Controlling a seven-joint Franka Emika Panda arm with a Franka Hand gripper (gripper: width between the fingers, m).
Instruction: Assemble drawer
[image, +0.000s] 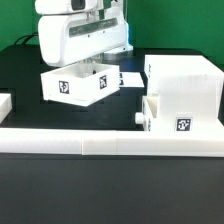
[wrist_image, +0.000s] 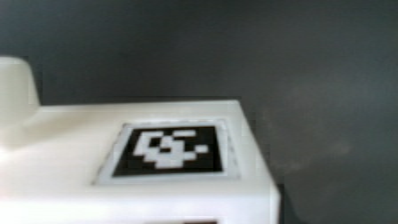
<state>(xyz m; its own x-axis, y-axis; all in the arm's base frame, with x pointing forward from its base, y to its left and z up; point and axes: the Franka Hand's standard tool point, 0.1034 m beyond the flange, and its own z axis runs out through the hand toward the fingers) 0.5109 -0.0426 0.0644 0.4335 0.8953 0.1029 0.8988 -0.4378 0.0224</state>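
An open-top white tray (image: 73, 86) with square tags on its walls is held in my gripper above the black table left of the middle. My gripper (image: 82, 67) hangs right over it, its fingertips at the tray's far rim and hidden there. In the wrist view a white tagged face of the tray (wrist_image: 169, 150) fills the lower part, very close, and no fingers show. The tall white casing (image: 188, 85) stands at the exterior view's right. A second tray (image: 160, 112) with a small knob (image: 140, 117) sits in its lower part, sticking out a little.
A long low white border rail (image: 110, 141) runs along the front. A thin flat white marker board (image: 126, 78) lies between the tray and the casing. A white block (image: 4, 103) stands at the exterior view's left edge.
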